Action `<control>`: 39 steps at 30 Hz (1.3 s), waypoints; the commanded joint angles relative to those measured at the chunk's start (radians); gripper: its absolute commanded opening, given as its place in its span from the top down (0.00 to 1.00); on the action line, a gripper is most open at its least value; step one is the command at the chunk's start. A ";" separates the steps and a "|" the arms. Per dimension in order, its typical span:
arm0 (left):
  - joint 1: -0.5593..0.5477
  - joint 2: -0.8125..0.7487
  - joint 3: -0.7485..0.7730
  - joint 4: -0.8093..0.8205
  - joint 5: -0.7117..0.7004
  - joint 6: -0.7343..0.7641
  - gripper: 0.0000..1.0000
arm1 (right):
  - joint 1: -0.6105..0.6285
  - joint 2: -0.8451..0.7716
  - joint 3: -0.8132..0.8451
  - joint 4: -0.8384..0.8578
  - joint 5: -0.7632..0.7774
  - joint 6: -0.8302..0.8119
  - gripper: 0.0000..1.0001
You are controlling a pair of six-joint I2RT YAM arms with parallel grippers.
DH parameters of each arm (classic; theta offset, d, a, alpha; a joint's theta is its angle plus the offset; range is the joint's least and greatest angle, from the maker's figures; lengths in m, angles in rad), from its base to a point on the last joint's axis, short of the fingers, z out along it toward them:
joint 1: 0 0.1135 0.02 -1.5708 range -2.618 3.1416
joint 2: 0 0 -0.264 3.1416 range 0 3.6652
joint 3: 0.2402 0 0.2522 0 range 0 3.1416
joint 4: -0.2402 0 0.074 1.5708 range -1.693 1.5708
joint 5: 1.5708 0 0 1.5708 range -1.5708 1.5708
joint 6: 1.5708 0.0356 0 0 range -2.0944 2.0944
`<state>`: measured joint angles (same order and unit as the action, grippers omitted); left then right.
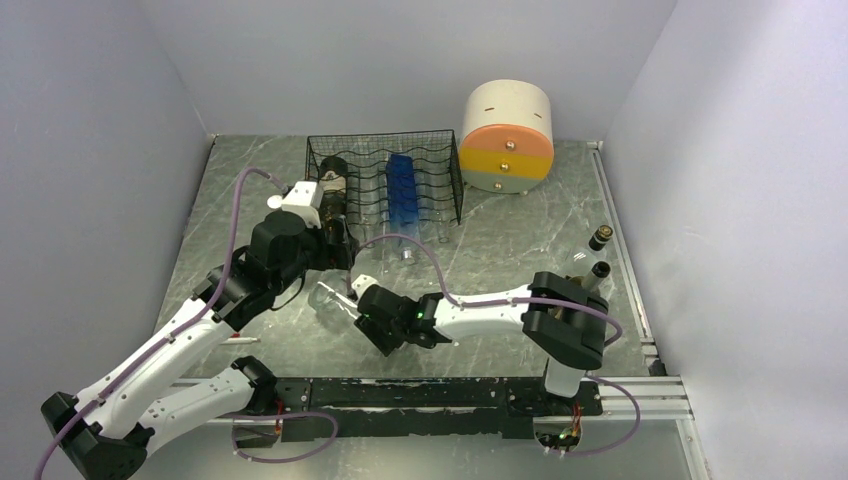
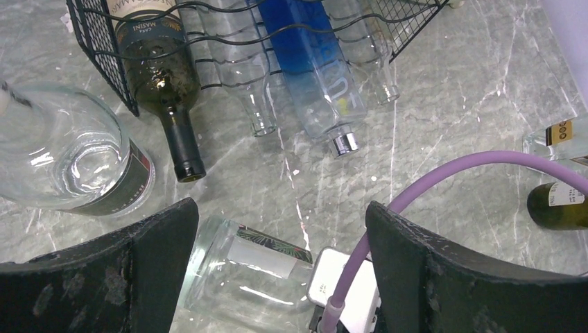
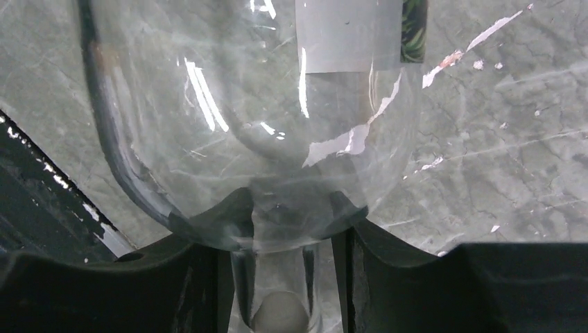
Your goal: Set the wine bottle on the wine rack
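The right gripper [image 3: 288,218] is closing on the neck of the wine bottle [image 3: 256,104], its dark fingers [image 3: 187,284] on either side of the glass. The bottle is clear and lies flat on the marble table [image 1: 500,240]. In the top view its long axis runs from the neck at 4 o'clock to the base at 10 o'clock. Its label [image 3: 347,35] is a pale patch edged with green leaves, and no writing on it can be read. The left gripper [image 2: 281,222] hangs near the bottle with its jaws wide apart, holding nothing. The wine rack [image 1: 385,180] stands at 1 o'clock from the bottle, apart from it. A dark green bottle [image 2: 163,76] lying in the rack carries a label reading "MASINI".
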<state>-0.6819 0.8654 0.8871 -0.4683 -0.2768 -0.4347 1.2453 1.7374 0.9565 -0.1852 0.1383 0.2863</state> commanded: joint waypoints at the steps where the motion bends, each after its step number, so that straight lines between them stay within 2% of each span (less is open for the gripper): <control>1: 0.008 -0.018 0.013 -0.025 -0.009 -0.004 0.06 | -0.003 0.052 0.008 0.024 0.012 0.003 0.51; 7: 0.007 -0.021 0.028 -0.036 -0.014 -0.006 0.06 | -0.004 0.095 0.013 0.024 0.025 -0.006 0.92; 9: 0.007 -0.027 0.029 -0.036 -0.018 -0.006 0.06 | -0.004 0.095 0.010 0.028 0.029 -0.010 1.00; 29: 0.007 -0.184 0.047 -0.073 -0.218 -0.043 0.06 | -0.004 -0.268 -0.047 0.138 0.085 -0.032 1.00; 39: 0.007 -0.236 0.047 -0.071 -0.257 -0.060 0.06 | -0.004 -0.420 -0.049 0.149 0.103 -0.037 1.00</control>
<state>-0.6796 0.6529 0.9077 -0.5301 -0.4969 -0.4767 1.2446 1.4242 0.8726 -0.2096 0.1776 0.2604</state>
